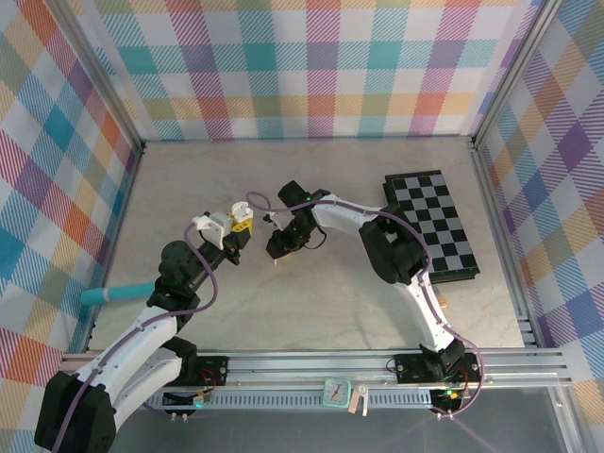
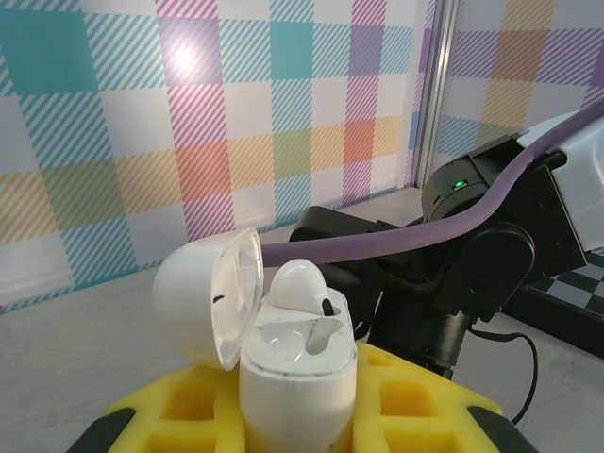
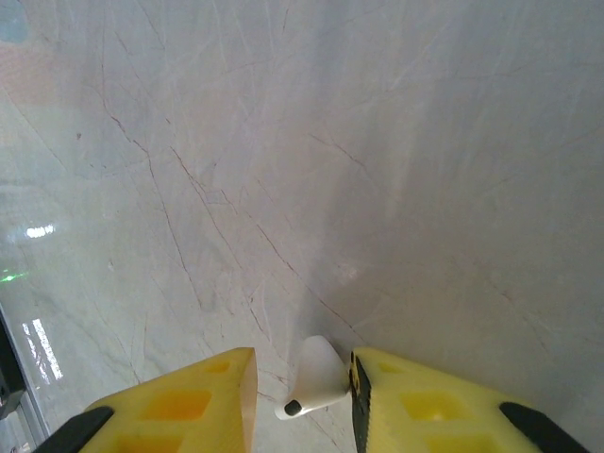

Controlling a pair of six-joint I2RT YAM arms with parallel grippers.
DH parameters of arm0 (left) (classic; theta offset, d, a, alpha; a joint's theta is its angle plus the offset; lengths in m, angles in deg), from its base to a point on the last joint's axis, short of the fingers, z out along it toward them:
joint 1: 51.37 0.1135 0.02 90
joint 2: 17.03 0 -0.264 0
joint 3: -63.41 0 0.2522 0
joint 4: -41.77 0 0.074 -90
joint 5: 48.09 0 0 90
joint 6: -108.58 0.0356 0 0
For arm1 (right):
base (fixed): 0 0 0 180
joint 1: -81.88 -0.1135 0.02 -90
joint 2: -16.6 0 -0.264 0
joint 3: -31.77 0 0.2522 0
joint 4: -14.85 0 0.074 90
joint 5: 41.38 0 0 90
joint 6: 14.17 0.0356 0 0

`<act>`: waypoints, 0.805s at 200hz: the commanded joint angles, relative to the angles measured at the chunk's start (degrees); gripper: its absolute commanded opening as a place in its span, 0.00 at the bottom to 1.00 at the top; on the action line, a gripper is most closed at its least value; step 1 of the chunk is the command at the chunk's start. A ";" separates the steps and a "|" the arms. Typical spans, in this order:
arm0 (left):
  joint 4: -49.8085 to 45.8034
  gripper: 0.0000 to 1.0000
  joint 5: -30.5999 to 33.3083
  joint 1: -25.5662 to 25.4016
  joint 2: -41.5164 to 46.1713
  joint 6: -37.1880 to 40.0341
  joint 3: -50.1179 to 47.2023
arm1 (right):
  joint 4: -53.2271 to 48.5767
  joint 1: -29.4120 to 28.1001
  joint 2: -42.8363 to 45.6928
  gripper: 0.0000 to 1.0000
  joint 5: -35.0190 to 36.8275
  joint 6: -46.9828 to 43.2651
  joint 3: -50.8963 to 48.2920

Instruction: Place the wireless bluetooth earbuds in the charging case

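Left wrist: the left gripper (image 2: 297, 404) pinches the white charging case (image 2: 300, 382) upright between its yellow pads, with the lid (image 2: 209, 300) swung open to one side.
Case contents: one white seated earbud (image 2: 300, 281) stands in the socket farther from the camera. The empty socket (image 2: 304, 338) in front of it is free.
Right wrist: the right gripper (image 3: 302, 363) has its fingers a little spread around the white loose earbud (image 3: 319, 370). One pad touches it and a gap shows at the other, so it is not pinched. It looks to lie on the table (image 3: 283, 142), though contact cannot be confirmed.
Top external: both grippers are close together over the middle of the table, the case just left of the right gripper. Both are well apart from the chessboard (image 1: 429, 222) by the right edge.
Step in hand (judgement): closing on the second earbud, then carrying it to the case.
Risk, grasp: closing off-centre may push the smooth, rounded bud sideways or squeeze it out, sending it skidding across the table.
Risk, insertion: if the bud is held askew, its stem could miss the narrow socket, catch the rim or knock the seated earbud. Hard pressing could twist the case in the left pads or nudge the lid shut.
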 commanded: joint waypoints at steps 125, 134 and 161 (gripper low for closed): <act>0.67 0.13 -0.97 0.43 -0.12 0.33 1.97 | -3.47 -1.57 2.54 0.22 5.27 1.11 -1.63; 0.58 0.13 -0.97 0.43 -0.09 0.31 1.96 | -3.09 -1.47 3.50 0.21 5.73 1.21 -1.97; 0.32 0.13 -1.06 0.43 -0.20 0.47 1.97 | -1.30 -1.32 6.72 0.20 7.32 1.62 -3.95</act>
